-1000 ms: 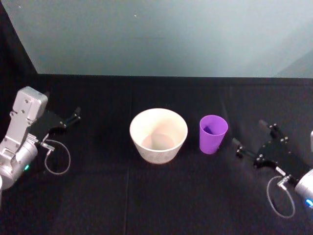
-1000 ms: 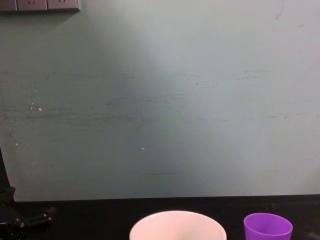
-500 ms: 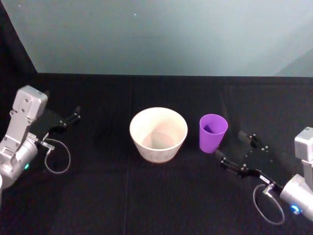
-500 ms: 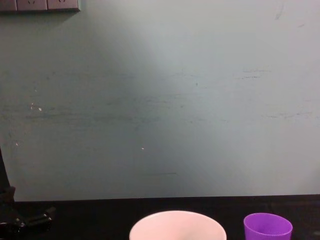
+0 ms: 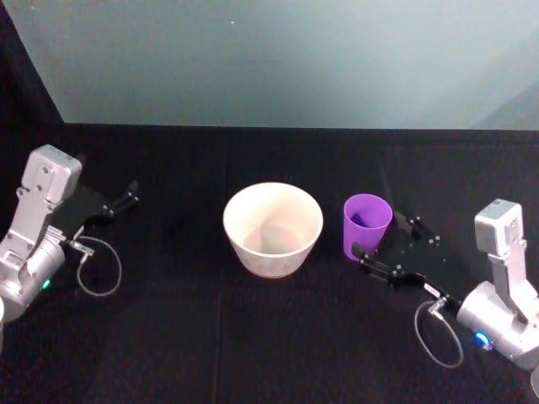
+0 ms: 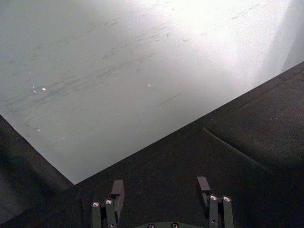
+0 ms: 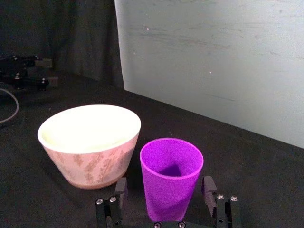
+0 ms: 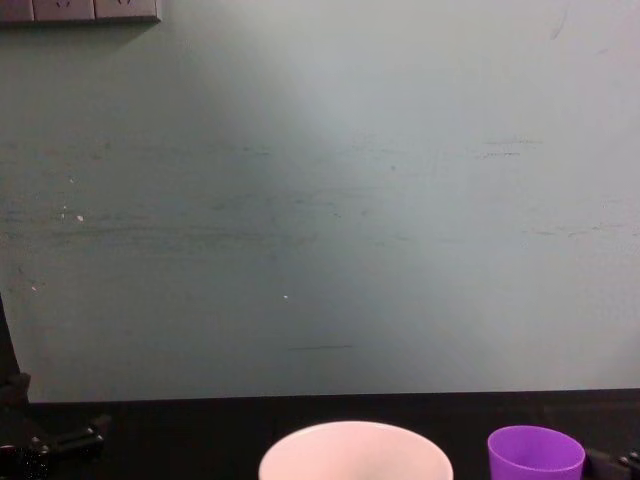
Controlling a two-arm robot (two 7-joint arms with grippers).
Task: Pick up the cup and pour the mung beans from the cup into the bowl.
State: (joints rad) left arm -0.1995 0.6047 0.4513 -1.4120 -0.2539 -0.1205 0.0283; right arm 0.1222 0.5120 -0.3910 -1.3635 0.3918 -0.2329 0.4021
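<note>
The cup (image 5: pixel 367 227) is standing upright on the black table (image 5: pixel 253 337), just to the right of the bowl (image 5: pixel 273 251) and not touching it. It is sitting exactly where it sat a second ago. What lies in its bottom is too dark to make out.

What is changing is the right gripper (image 5: pixel 377 236). A second ago it was hanging well off to the cup's right; half a second ago it was near the cup. Now it is reaching in from that side with its fingers spread wide, one passing on each side of the cup. The right wrist view is showing the cup between the two fingers (image 7: pixel 207 183) with a gap on each side, so nothing is squeezing it yet.

So the approach is looking nearly finished and the grasp is not yet made. The likely next step is closing on the cup's lower wall, which tapers and may slip. Lifting and tipping over the bowl's wide rim would follow from there.

The left gripper (image 5: pixel 125 200) is staying parked at the far left of the table, its fingers also apart and holding nothing.
</note>
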